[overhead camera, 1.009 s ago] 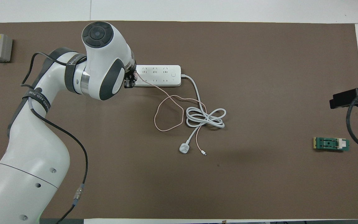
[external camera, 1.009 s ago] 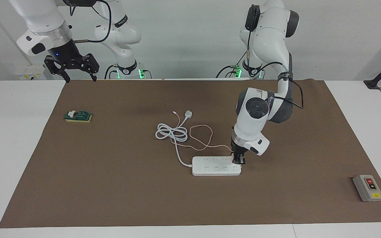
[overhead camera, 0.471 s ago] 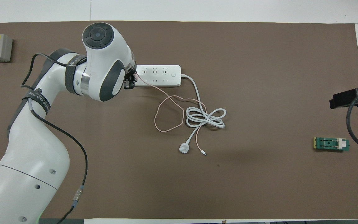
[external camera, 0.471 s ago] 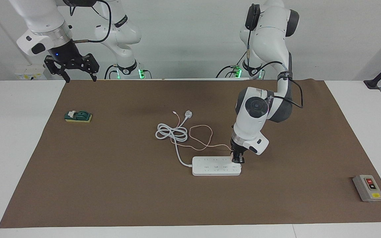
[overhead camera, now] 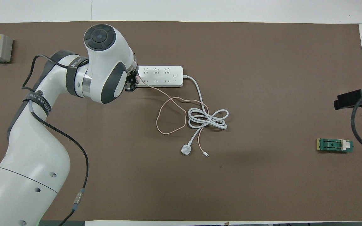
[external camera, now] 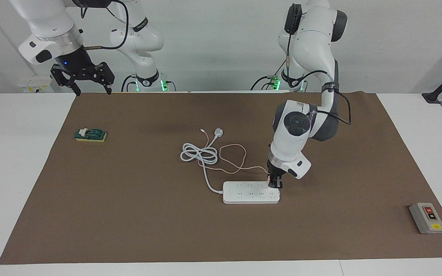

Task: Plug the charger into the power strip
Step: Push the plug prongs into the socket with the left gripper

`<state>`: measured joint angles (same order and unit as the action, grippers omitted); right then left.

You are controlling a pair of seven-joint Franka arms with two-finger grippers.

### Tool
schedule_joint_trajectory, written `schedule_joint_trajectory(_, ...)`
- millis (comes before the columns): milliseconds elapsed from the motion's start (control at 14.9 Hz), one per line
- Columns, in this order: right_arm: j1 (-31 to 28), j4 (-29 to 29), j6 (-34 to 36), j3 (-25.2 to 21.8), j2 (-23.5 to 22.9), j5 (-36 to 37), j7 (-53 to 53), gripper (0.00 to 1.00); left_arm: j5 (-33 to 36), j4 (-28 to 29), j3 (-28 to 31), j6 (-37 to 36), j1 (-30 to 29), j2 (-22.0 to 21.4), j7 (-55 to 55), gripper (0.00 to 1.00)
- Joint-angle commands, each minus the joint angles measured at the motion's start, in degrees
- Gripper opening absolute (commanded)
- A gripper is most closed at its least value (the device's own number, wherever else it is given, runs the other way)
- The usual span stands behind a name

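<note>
Left gripper [external camera: 276,185] clamped on the charger [external camera: 270,183], low over the power strip's [external camera: 251,192] end toward the left arm; seating not visible. Charger likely light, rigid, small: best pinched on flat sides, prongs down. Its thin cable [external camera: 231,158] is limp, trailing nearer the robots. Strip may slide. No containers present. Right gripper [external camera: 82,78] waits raised, fingers wide, well apart from the strip.

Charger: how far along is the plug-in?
Done: the left gripper, shut on the charger, has it at the power strip, at the left arm's end. In hand: holding it there. Left: whether the prongs are seated is hidden; then release. The right gripper waits, open.
</note>
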<state>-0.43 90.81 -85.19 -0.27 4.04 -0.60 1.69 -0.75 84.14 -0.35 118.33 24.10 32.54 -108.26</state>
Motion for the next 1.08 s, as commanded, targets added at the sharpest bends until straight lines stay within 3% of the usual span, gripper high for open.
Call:
schedule_joint_trajectory(0,-1.1,0.7,0.5,0.6,0.9,-1.0,0.0,1.00,0.7,3.3,0.5,2.3,0.6,-0.5,0.6,0.00)
schedule_joint_trajectory(605,-1.2,0.6,0.6,0.6,0.9,-1.0,0.1,1.00,0.7,5.0,0.3,5.2,0.4,-0.7,1.4,0.00)
schedule_joint_trajectory(1009,-1.2,0.6,0.5,0.6,0.9,-1.0,0.0,1.00,0.5,4.6,0.1,6.0,0.4,1.8,1.7,0.00)
